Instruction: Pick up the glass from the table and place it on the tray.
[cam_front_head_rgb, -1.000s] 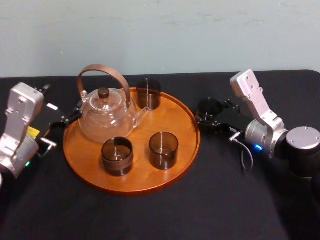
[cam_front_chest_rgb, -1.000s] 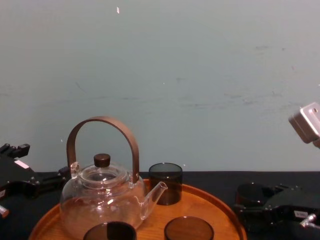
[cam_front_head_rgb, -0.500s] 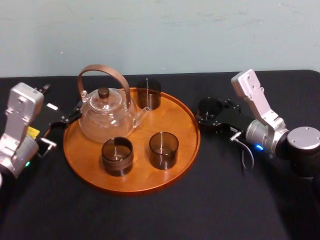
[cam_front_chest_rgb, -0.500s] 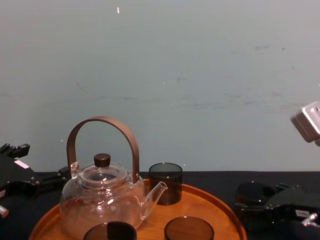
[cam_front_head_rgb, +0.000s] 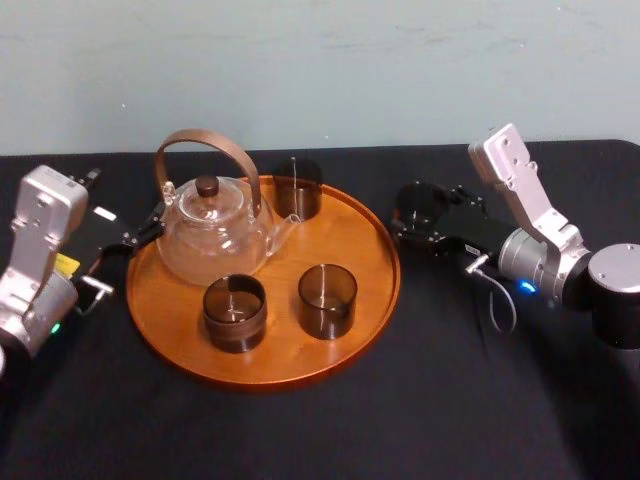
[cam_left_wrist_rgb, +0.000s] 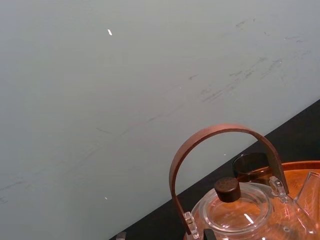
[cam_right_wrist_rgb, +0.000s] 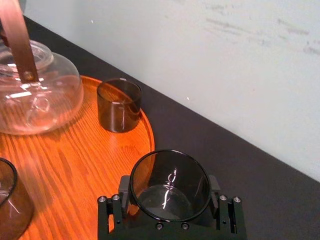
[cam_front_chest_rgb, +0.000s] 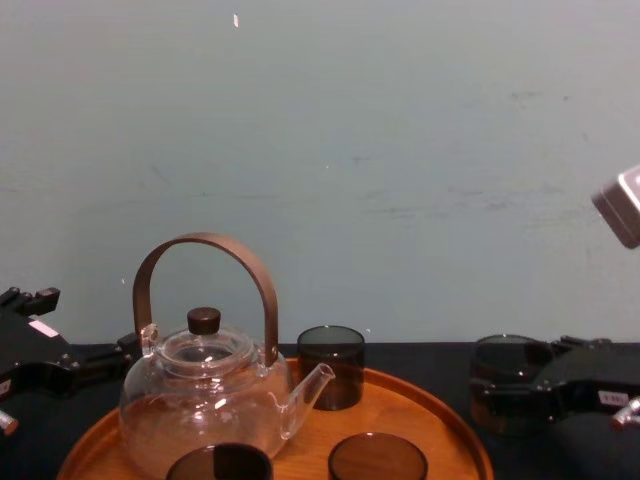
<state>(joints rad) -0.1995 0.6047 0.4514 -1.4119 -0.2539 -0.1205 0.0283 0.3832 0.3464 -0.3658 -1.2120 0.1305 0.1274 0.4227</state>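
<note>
With the right gripper (cam_front_head_rgb: 421, 222) clamped on the glass (cam_right_wrist_rgb: 170, 187) just right of the tray (cam_front_head_rgb: 290, 352), lift clear of the rim, carry it level to bare wood short of the other glasses (cam_front_head_rgb: 327, 298), and lower gently; the left gripper (cam_front_head_rgb: 140, 232) idles left of the tray.

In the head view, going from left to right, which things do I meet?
Left hand → glass teapot → front right glass on the tray → dark glass held in the right hand.
</note>
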